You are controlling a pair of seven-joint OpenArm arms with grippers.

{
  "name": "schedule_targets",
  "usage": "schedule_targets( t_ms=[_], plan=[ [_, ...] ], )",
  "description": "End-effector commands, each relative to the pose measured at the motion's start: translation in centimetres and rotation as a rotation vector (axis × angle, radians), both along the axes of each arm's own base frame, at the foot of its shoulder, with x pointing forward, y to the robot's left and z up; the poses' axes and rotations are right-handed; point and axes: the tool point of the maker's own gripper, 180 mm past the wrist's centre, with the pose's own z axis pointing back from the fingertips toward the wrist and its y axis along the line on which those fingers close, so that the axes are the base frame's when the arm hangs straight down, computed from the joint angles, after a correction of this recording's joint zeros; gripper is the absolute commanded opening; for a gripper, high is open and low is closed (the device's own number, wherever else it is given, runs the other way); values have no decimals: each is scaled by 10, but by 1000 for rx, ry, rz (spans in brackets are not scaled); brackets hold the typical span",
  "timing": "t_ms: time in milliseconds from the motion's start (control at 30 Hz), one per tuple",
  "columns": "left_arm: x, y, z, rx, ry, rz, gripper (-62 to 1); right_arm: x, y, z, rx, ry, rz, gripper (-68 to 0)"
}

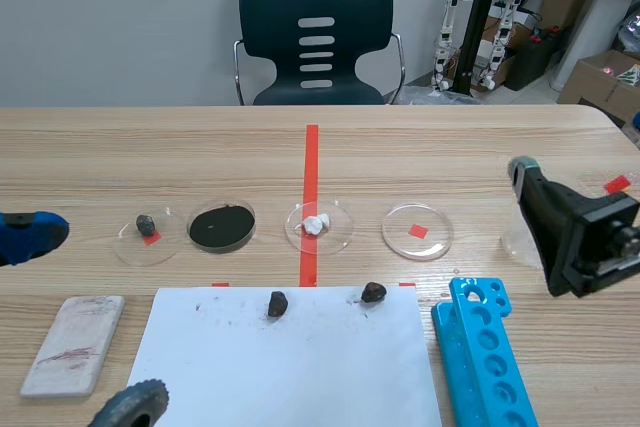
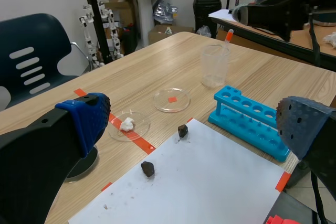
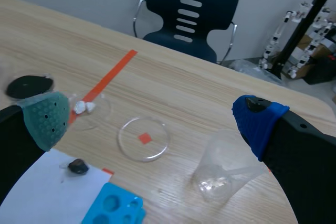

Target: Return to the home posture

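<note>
Black with dotted pads, the left gripper (image 2: pixel 195 128) sits low at the near left edge of the pale wooden table (image 1: pixel 100 167), fingers spread wide and holding nothing, which suits an arm parked clear of the work. Just beside it lies a whitish rectangular block with reddish streaks (image 1: pixel 75 342). Farther back a row of four dishes runs rightward: a clear round dish holding a small dark lump (image 1: pixel 148 232), a round dish filled with black (image 1: pixel 222 227), a clear dish with a white lump (image 1: pixel 318 225) sitting on the red tape line, and a clear empty dish (image 1: pixel 417 231). Nearer, a white paper sheet (image 1: pixel 290 377) carries two dark lumps (image 1: pixel 277 303) (image 1: pixel 373 292) by its far edge, laid out as samples and touched by neither arm. A bright blue plastic tube rack (image 1: pixel 485 357) lies to the right of the sheet. At the right edge the right gripper (image 3: pixel 152 120) hangs above the table, equally wide and empty, with a clear plastic cup (image 3: pixel 228 166) standing just under and ahead of it. With both arms out at the sides and hands free, the home posture looks near or reached.
</note>
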Motion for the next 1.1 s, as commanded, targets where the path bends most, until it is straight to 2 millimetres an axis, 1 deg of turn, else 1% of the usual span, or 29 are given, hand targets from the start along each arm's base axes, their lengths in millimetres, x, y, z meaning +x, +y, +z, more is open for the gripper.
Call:
schedule_targets(
  t_ms=[0, 133, 233, 333, 467, 600, 1067],
  plan=[
    [0, 1, 4, -21, -8, 13, 14, -9, 2, 2, 20, -2, 4, -20],
    [0, 1, 4, -21, -8, 13, 14, -34, 14, 7, 44, 11, 43, -20],
    [0, 1, 4, -21, -8, 13, 14, -48, 21, 10, 57, 20, 66, -20],
    [0, 1, 4, -21, -8, 13, 14, -62, 30, 7, 46, 40, 117, -20],
    [0, 1, 4, -21, -8, 13, 14, -74, 35, 1, 37, 72, 142, -20],
    [0, 1, 4, -20, -8, 13, 14, -80, 37, 2, 41, 68, 152, -20],
    [0, 1, 4, -20, -8, 13, 14, -80, 37, 2, 41, 68, 152, -20]
  ],
)
